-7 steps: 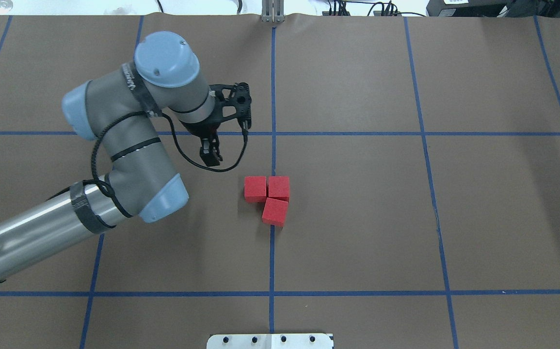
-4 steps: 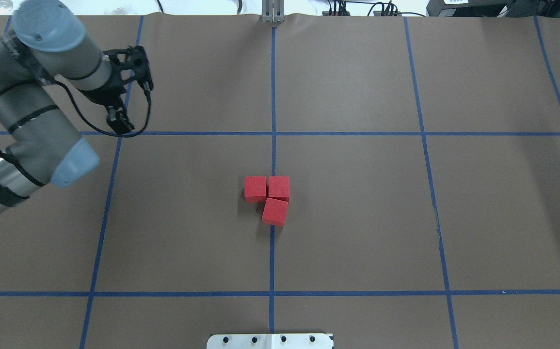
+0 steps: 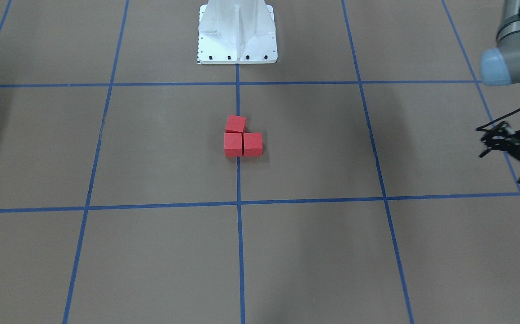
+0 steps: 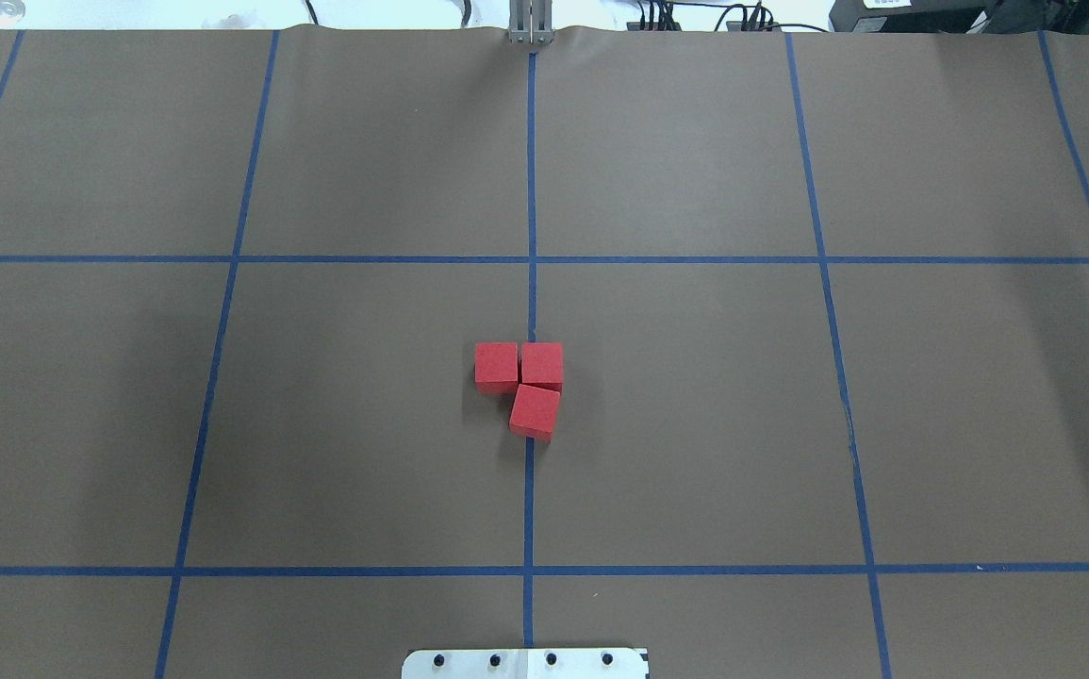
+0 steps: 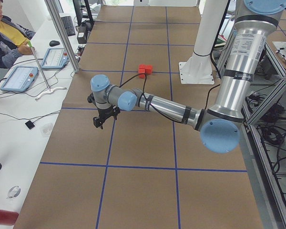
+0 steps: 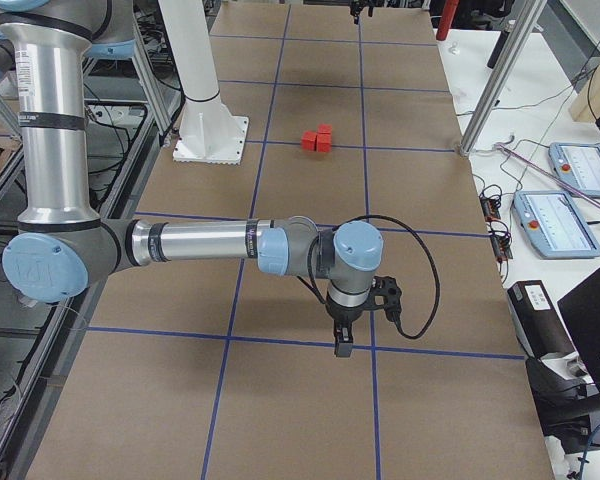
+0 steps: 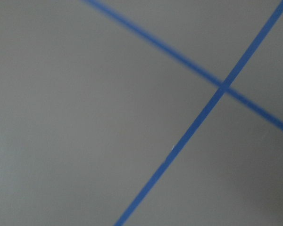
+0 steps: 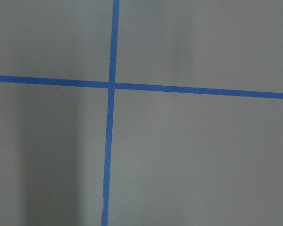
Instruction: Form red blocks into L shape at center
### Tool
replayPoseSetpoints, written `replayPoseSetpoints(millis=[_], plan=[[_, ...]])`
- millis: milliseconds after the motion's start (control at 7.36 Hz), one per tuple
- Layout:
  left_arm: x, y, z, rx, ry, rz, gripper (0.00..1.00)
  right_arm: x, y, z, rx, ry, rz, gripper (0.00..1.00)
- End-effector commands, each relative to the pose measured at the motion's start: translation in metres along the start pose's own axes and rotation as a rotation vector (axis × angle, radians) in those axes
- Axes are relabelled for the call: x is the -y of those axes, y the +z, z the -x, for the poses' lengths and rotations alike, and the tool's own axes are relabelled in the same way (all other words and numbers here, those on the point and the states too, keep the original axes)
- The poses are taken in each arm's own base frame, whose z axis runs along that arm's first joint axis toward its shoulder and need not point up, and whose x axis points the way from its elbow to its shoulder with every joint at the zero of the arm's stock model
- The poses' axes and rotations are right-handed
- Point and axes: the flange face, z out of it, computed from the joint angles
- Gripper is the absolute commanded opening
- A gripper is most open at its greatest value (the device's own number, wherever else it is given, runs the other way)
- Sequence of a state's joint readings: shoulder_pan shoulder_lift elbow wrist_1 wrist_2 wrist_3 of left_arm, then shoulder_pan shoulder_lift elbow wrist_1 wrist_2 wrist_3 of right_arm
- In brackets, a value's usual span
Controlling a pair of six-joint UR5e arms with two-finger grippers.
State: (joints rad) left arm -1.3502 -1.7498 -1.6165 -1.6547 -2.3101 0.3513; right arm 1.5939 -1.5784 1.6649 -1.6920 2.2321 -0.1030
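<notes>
On the brown table [image 4: 695, 453] I see both arms out toward its ends. The left gripper [image 5: 99, 123] and the right gripper [image 6: 341, 345] are both released. The red blocks [image 4: 541, 364] sit at the center [image 4: 619, 377], touching in an L over the blue line [image 4: 531, 302], well apart from both grippers. I judge the left one a little nearer.

Bare brown matte table surface [image 4: 742, 424] lies on every side of the three small matte red cubes [image 4: 530, 377]; the white metal robot base [image 3: 237, 40] stands well apart.

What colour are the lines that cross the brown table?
The lines are blue, best seen in the overhead view.
</notes>
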Motion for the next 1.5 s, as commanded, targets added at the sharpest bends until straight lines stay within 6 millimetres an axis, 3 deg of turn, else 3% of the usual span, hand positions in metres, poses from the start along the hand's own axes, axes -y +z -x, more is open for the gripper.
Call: replayPoseSetpoints(millis=[0,136,408,816,1359], plan=[[-0.135,-0.037,0.070,0.030,-0.250,-0.034,1.00,0.000,-0.002,-0.001,0.000,-0.023,-0.003,1.00],[-0.177,-0.058,0.079,0.025,-0.327,-0.076,1.00,0.000,-0.002,-0.002,0.000,-0.023,-0.004,1.00],[-0.210,-0.041,0.071,-0.027,-0.532,-0.046,1.00,0.000,-0.002,-0.002,0.000,-0.022,-0.004,1.00],[-0.218,-0.036,0.075,0.053,-0.649,0.005,1.00,-0.001,-0.001,-0.003,0.000,-0.021,-0.002,1.00],[-0.213,-0.034,0.072,0.054,-0.617,-0.009,1.00,-0.004,0.001,-0.004,0.000,-0.017,0.002,1.00]])
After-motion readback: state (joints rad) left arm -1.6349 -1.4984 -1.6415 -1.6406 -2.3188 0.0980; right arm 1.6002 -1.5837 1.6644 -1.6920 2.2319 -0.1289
